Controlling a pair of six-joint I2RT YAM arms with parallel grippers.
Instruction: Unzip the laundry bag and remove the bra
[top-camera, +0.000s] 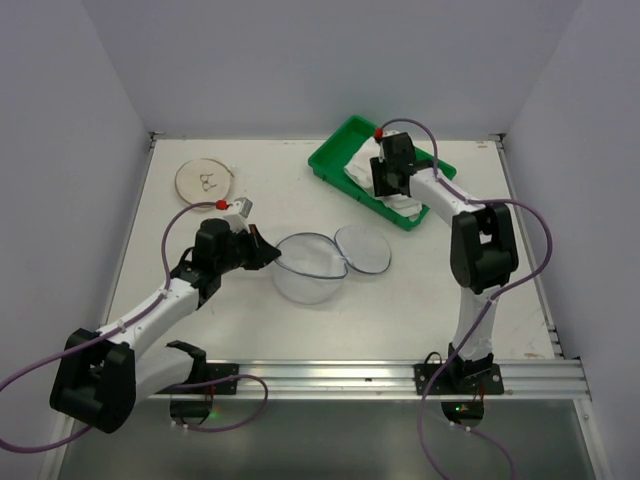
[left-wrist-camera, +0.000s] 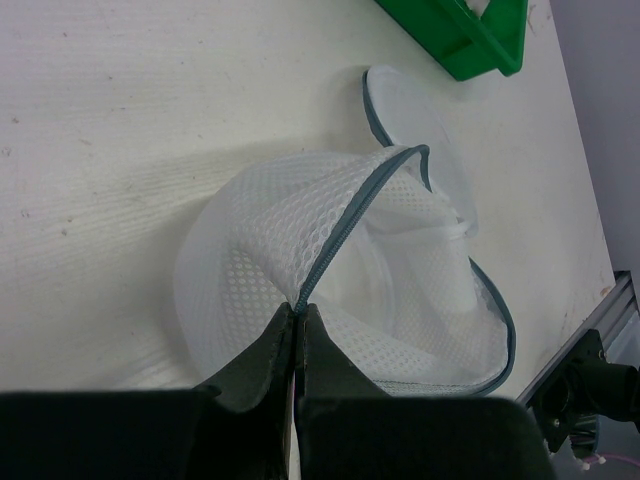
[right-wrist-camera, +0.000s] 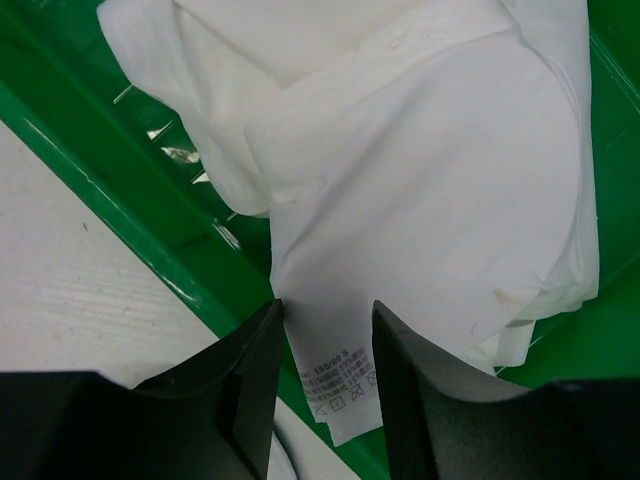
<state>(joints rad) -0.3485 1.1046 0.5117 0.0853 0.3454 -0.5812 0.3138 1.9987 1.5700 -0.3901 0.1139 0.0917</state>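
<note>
Left wrist: left claw (left-wrist-camera: 298, 315) pinches honeycomb-mesh laundry bag (left-wrist-camera: 265, 245); right claw (right-wrist-camera: 328, 312) spread over soft white bra (right-wrist-camera: 430, 170).

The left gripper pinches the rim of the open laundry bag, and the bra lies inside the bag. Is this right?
No. The bra lies in the green tray, as the right wrist view shows. The left gripper does pinch the rim of the open laundry bag.
</note>
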